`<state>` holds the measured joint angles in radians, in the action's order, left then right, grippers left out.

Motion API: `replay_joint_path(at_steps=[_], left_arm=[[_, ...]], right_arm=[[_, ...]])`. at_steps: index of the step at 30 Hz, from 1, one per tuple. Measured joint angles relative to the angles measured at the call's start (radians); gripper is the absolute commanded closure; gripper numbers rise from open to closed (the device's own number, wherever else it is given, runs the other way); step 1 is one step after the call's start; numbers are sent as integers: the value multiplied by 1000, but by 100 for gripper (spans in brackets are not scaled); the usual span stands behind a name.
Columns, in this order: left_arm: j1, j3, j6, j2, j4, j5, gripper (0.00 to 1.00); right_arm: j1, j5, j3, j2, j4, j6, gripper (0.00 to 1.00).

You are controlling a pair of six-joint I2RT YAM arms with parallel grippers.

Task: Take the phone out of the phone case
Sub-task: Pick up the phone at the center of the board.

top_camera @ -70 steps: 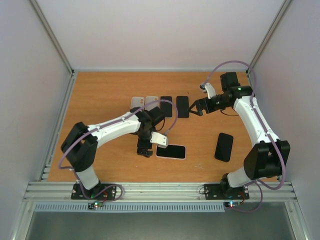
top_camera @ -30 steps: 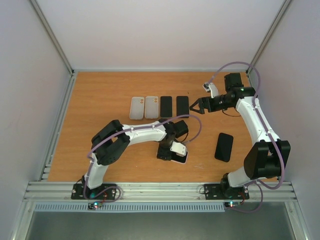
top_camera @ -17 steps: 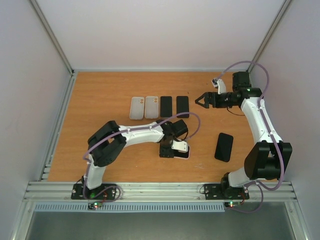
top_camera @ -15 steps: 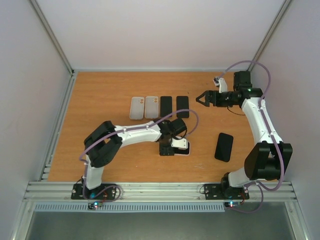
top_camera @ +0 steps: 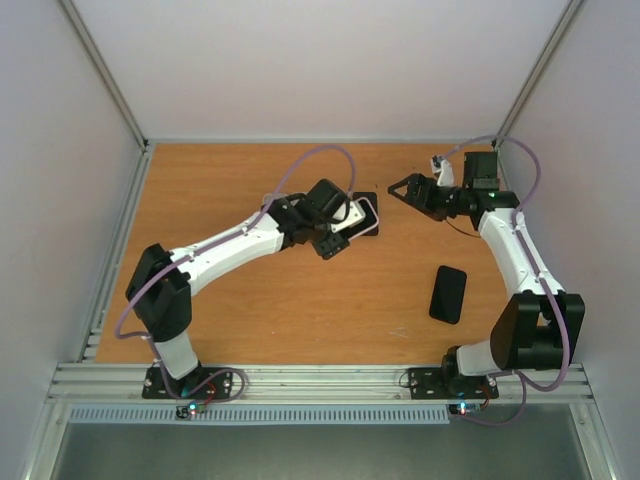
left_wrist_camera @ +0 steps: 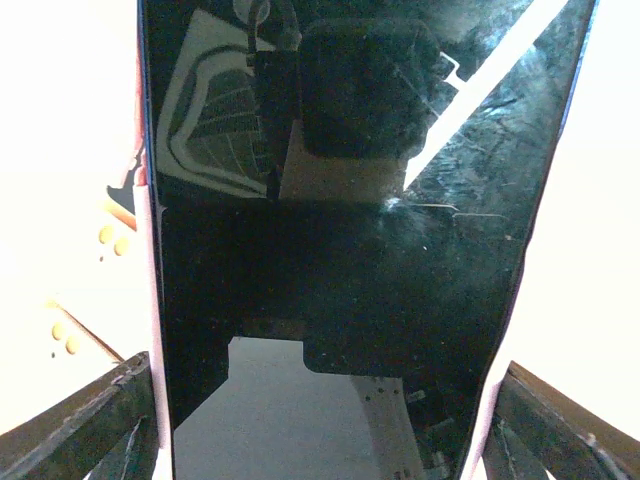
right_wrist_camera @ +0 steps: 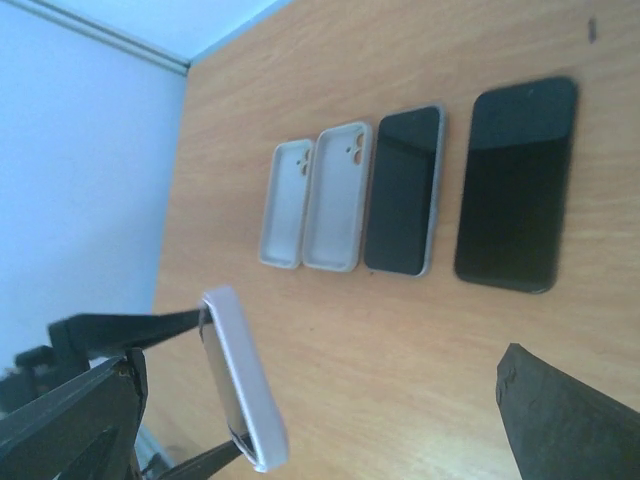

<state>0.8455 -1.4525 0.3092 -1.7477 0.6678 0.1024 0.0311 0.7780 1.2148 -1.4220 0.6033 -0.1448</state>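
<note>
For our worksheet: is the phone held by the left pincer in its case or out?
In. A pale case wraps the phone; its rim lines both long edges in the left wrist view.

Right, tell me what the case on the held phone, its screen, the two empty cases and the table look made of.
Held case: pale, matte, rounded edges, probably soft silicone or rubbery plastic.
Screen: glossy glass, mirror-like reflections.
Empty cases: same pale matte look, likely silicone too.
Table: orange-brown wood grain, likely laminate; can't tell from solid wood.
</note>
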Motion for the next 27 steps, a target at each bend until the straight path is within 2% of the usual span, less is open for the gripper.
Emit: replay_joint_path(at_steps=[9,16,19,21,23,27], left_arm=[[-28,-166,-138,0,10,-23,52],[-36,-238,-210,-23,20,-46,52],[-37,-257,-234,-40,27,-58,52],[-37,-268,-251,-46,34,-67,52],[-37,-273,-261,-49,34,-73,52],[-37,-283,-288,-57,35,-77,52]], right_arm=[[-157,68,-72,2,-106,129,10],[-193,72,-58,-23,-160,206,23],[-211,68,-40,-43,-181,232,33],[-220,65,-26,-53,-193,246,42],[-224,59,-10,-60,-201,258,56],[-229,55,14,-76,-216,286,66]])
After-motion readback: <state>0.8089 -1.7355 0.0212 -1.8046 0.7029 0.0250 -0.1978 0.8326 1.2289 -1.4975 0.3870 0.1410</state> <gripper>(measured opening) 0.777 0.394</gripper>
